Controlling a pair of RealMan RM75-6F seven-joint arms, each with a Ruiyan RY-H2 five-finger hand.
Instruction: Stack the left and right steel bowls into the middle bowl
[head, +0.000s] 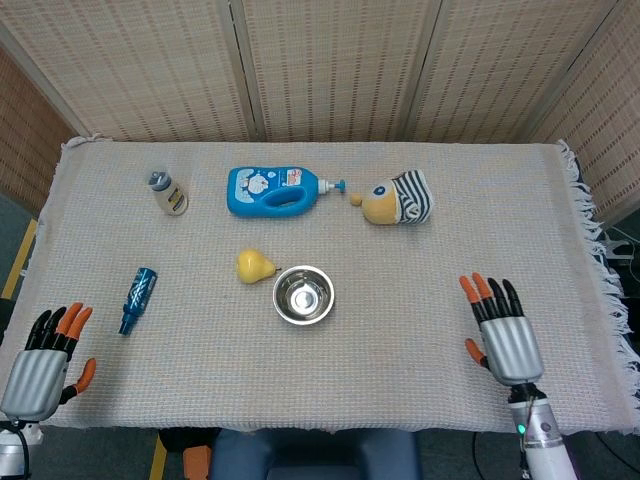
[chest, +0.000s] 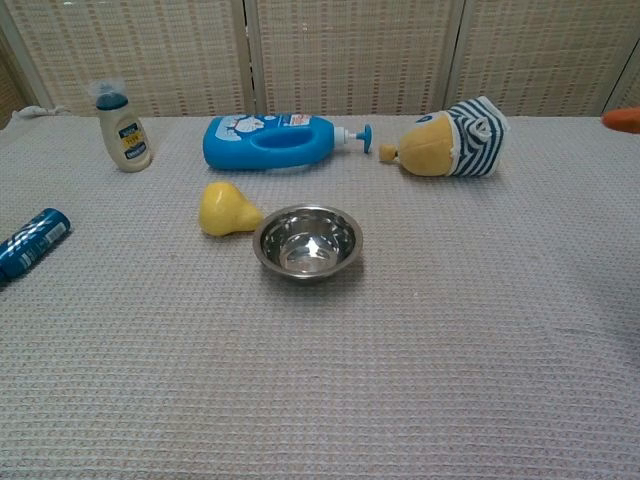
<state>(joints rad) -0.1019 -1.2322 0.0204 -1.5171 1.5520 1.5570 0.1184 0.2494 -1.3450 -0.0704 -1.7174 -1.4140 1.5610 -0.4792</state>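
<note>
The steel bowls (head: 304, 295) are sitting nested as one stack at the middle of the desk (head: 480, 220), just beside a yellow pear (head: 254, 265). Both the left hand (head: 40, 360) and the right hand (head: 503, 330) are hovering near the front corners, fingers spread and holding nothing.

Bright, even lighting; soft shadows, sharp focus.

The bowl (head: 304, 294) sits mid-table with the pear (head: 254, 265) just beside it on the left, the pump bottle (head: 276, 190) and stuffed toy (head: 398, 199) behind, and the can (head: 138, 298) far left.
</note>
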